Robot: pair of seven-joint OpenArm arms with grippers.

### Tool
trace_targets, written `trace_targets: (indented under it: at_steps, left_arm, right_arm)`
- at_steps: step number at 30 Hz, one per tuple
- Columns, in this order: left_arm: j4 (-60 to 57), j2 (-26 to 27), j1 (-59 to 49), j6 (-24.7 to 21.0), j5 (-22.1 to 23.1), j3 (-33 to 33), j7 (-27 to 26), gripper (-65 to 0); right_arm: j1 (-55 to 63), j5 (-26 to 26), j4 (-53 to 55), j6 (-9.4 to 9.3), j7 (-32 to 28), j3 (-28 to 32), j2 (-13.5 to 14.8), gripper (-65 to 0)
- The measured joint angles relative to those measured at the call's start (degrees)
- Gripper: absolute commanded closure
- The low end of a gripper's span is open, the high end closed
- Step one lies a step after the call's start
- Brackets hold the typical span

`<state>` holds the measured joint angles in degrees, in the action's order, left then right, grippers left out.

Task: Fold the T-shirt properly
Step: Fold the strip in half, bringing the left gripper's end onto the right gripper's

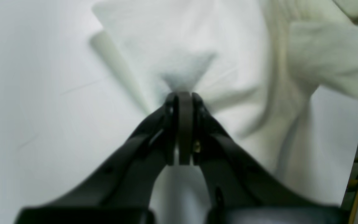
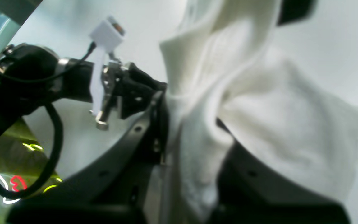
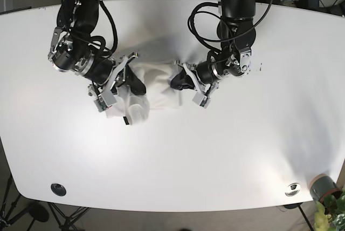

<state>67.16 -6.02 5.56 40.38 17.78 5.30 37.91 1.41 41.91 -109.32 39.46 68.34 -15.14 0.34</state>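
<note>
Both arms pinch a bunched white T-shirt on a big white surface.

The white surface (image 3: 178, 155) fills nearly the whole room view, rounded at its corners; dark floor and tripod legs show at 7 o'clock, cables at 12, a potted plant (image 3: 330, 209) at 5. The T-shirt (image 3: 156, 88) lies crumpled just above centre, between the arms. The left end effector (image 1: 183, 95) is clenched on a peaked fold of cloth. The right end effector (image 2: 194, 130) is wrapped in fabric, grasping the T-shirt's other side.
</note>
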Motion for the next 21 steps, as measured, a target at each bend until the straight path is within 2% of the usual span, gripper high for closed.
trace_targets:
  at_steps: [5,8,12,15,18,21]
  left_arm:
    - [-0.07,-0.15,-0.02,0.0,0.07,-0.13,0.09,0.0]
    - [-0.04,-0.15,-0.02,0.0,0.07,-0.13,0.09,0.0]
    - [-0.07,-0.15,-0.02,0.0,0.07,-0.13,0.11,0.0]
    - [-0.07,-0.11,-0.02,0.0,0.07,-0.11,0.09,0.0]
    - [-0.07,-0.13,-0.02,0.0,0.07,-0.11,0.13,0.0]
    - [-0.07,-0.13,-0.02,0.0,0.07,-0.11,0.11,0.0]
  right_arm:
    - [-0.11,-9.51,0.15,-0.02,-4.66,5.09,-2.01,-1.0]
    - [-0.15,-14.32,1.53,0.02,-8.31,8.22,-2.51,-9.4]
    - [0.02,-19.32,4.74,0.04,-11.91,10.34,-2.54,-27.3]
    - [0.2,-21.49,5.97,0.0,-14.38,10.38,-2.4,-37.3]
    - [0.17,-22.6,7.63,-0.02,-16.33,10.34,-2.38,-40.9]
    - [0.2,-23.43,9.49,0.0,-17.7,10.38,-2.4,-40.9]
